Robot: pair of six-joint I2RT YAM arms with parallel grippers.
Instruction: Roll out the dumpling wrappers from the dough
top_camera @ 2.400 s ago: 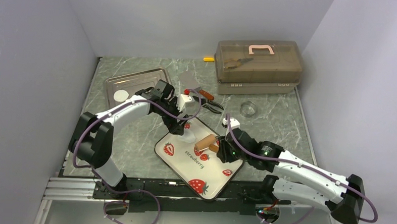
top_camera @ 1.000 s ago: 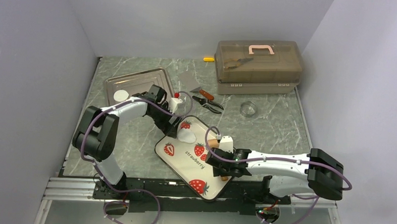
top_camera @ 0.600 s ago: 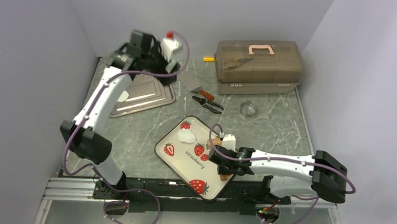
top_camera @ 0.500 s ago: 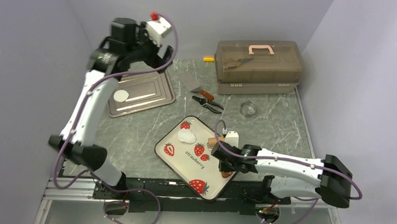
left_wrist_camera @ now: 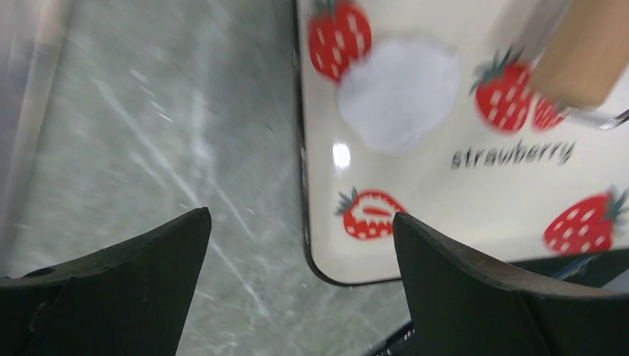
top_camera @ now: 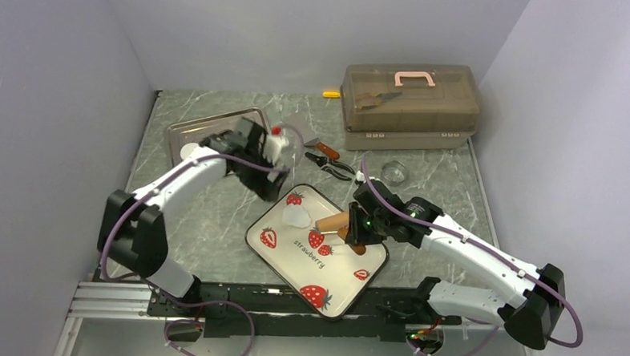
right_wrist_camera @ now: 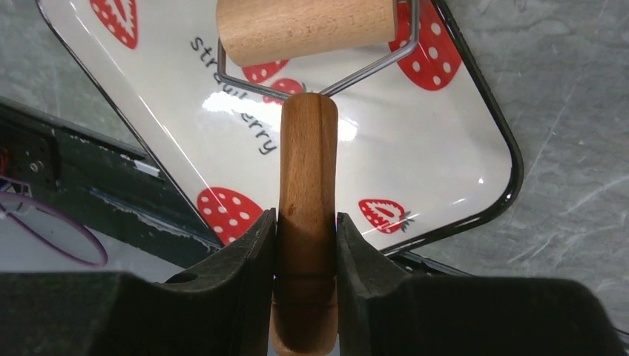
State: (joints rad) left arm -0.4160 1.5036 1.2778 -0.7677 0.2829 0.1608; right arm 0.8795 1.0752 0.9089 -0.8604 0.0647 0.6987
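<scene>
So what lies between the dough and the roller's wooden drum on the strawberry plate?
Nothing loose: just bare plate with a printed strawberry. The left wrist view shows the dough and the roller apart.

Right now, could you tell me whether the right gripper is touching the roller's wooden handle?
Touching. In the right wrist view, the right gripper clamps the wooden handle, both fingers pressed against its sides with no gap.

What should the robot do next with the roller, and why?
Probably roll the roller across onto the dough. The right hand grips its handle, and its drum is over the plate, beside the dough but apart from it.
</scene>
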